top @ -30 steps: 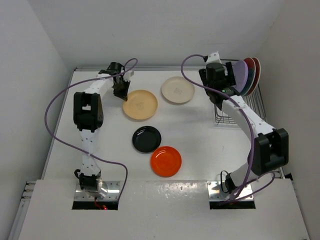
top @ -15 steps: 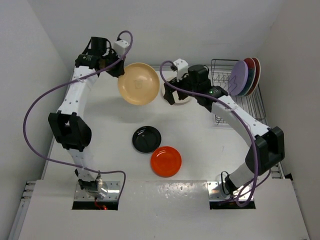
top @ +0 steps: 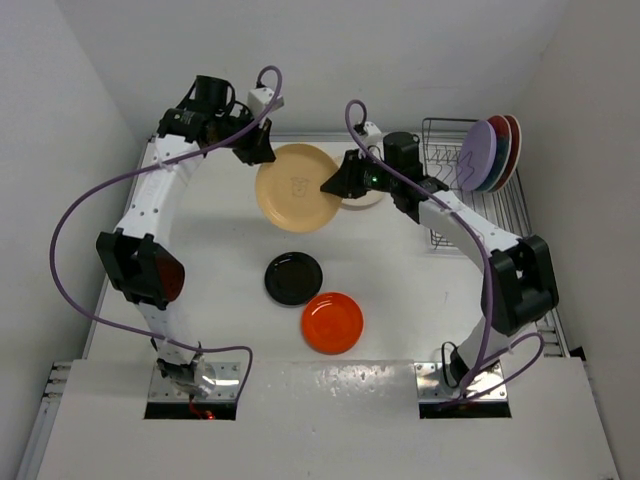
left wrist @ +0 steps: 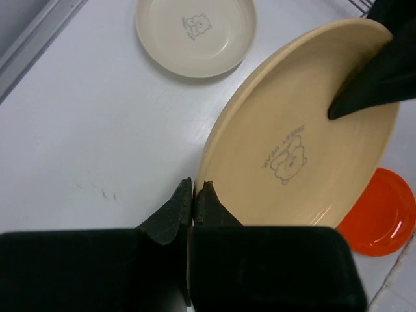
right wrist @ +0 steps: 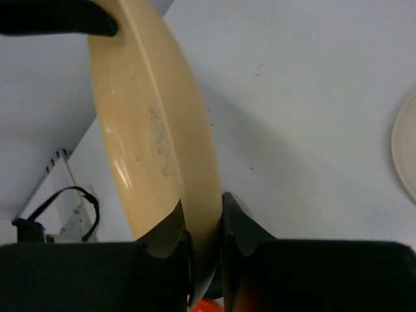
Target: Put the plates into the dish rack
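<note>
Top external view, starting from the near edge of the worktop [top: 200, 260]: the orange-red plate [top: 332, 322] lies flat near the middle of that edge. The black plate [top: 293, 278] lies just beyond it. Both are not yet loaded.

Further in, above the middle of the worktop, the yellow-orange plate [top: 297, 188] hangs tilted in the air between the two arms. The left hand [left wrist: 194, 195] is closed on its left rim, both fingers pinched on the edge. The right hand [right wrist: 203, 214] has one jaw on each face of the opposite rim. In the right wrist view they seem to touch the plate, so I judge that it grips too. The cream plate [left wrist: 195, 36] rests flat behind, toward the far edge.

At the far right corner the dish rack [top: 452, 232] carries the lilac plate [top: 478, 155] and two red plates [top: 508, 145] upright.

The step in hand looks like a handover of the plate from left to right. Next, the left hand should open only when the right grip is firm. Then the right arm has to bring the plate to a free slot and set it in upright.
</note>
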`<state>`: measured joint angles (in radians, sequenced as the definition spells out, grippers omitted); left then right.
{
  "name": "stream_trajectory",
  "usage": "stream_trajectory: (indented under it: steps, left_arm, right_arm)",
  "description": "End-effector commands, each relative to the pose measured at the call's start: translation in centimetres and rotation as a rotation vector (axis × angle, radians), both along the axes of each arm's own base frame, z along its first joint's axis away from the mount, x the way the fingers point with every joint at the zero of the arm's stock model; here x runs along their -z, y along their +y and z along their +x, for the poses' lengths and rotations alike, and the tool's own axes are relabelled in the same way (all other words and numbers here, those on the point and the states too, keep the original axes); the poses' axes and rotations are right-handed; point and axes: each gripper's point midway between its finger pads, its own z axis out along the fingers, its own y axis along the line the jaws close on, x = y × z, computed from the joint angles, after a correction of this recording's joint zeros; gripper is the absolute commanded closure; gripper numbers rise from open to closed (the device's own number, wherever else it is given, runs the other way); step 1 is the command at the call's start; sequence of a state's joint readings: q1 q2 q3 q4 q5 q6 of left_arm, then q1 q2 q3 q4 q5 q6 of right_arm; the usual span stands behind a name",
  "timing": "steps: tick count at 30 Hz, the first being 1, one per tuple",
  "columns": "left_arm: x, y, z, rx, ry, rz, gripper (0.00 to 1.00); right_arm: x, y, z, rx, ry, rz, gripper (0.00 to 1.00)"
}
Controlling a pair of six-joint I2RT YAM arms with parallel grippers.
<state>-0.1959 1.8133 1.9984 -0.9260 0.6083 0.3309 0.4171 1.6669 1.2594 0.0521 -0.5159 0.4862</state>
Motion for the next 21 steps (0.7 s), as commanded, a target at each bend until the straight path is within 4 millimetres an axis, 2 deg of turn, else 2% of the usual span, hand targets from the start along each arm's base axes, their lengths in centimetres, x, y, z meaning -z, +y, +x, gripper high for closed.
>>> stream_trajectory:
  steps: [1,2,3,4,5,6,7,8,9,10,11,12,13,14,15,16,17,18,19,20,21]
  left_arm:
    - [-2.1,-0.9,0.0,0.026,-0.027,-0.060,1.00]
    - [-2.1,-0.8,0.2,0.010,-0.028,-0.061,1.00]
    - [-2.0,-0.6,0.6,-0.005,-0.032,-0.049,0.98]
    - [-2.1,-0.4,1.0,-0.028,-0.036,-0.044,0.63]
    - [-1.3,0.6,1.8,-0.087,-0.031,-0.003,0.36]
    - [-1.5,1.3,2.3,-0.127,-0.049,0.026,0.11]
    - [-1.6,2.1,2.8,-0.180,-0.058,0.051,0.00]
    - [-1.5,3.5,3.5,-0.251,-0.067,0.080,0.00]
    - [-1.6,5.7,4.4,-0.356,-0.098,0.157,0.00]
    - [-1.7,7.7,5.1,-0.433,-0.109,0.186,0.00]
    - [-1.6,9.5,5.5,-0.525,-0.121,0.245,0.00]
    - [-1.7,11.1,5.7,-0.577,-0.126,0.274,0.00]
    - [-1.9,11.8,5.9,-0.610,-0.140,0.294,0.00]
    - [-1.9,13.0,6.0,-0.650,-0.143,0.315,0.00]
    - [-2.0,13.8,6.0,-0.687,-0.149,0.343,0.00]
    - [-1.0,14.5,5.9,-0.692,-0.132,0.371,0.00]
    - [-0.1,14.6,6.0,-0.682,-0.116,0.387,0.00]
    - [0.3,14.6,5.9,-0.680,-0.106,0.392,0.00]
    - [1.0,14.5,6.2,-0.678,-0.098,0.396,0.00]
    - [2.0,14.8,6.3,-0.675,-0.073,0.402,0.00]
    - [2.5,14.8,6.4,-0.673,-0.065,0.406,0.00]
  right_arm:
    - [-3.5,1.2,-1.0,-0.060,-0.051,0.126,0.90]
    - [-3.9,1.2,-1.0,-0.058,-0.063,0.130,1.00]
    - [-4.6,0.6,-1.0,-0.043,-0.092,0.123,1.00]
    - [-4.9,0.3,-0.9,-0.027,-0.095,0.118,1.00]
    - [-5.5,-0.5,-0.1,0.028,-0.121,0.101,1.00]
    - [-7.3,-1.2,-0.2,0.060,-0.163,0.102,1.00]
    - [-7.6,-2.9,0.3,0.109,-0.179,0.053,1.00]
    - [-9.1,-5.2,2.3,0.260,-0.230,0.007,1.00]
    - [-10.0,-6.7,2.8,0.315,-0.275,-0.042,1.00]
    - [-10.8,-9.7,3.7,0.395,-0.281,-0.122,1.00]
    - [-10.9,-13.7,5.4,0.586,-0.316,-0.244,1.00]
    - [-11.0,-16.5,5.8,0.672,-0.312,-0.307,1.00]
    - [-12.0,-20.5,6.5,0.810,-0.333,-0.391,1.00]
    - [-13.2,-24.3,6.8,0.937,-0.356,-0.468,1.00]
    - [-13.5,-27.1,6.9,1.054,-0.362,-0.529,1.00]
    - [-14.0,-30.4,6.9,1.110,-0.391,-0.651,1.00]
    - [-14.7,-31.7,7.9,1.168,-0.433,-0.673,1.00]
    - [-14.3,-34.0,8.1,1.253,-0.419,-0.771,1.00]
    - [-14.8,-35.0,8.5,1.260,-0.436,-0.847,1.00]
    - [-12.7,-36.6,10.2,1.261,-0.406,-0.938,1.00]
    - [-12.7,-37.4,10.2,1.298,-0.395,-0.981,1.00]
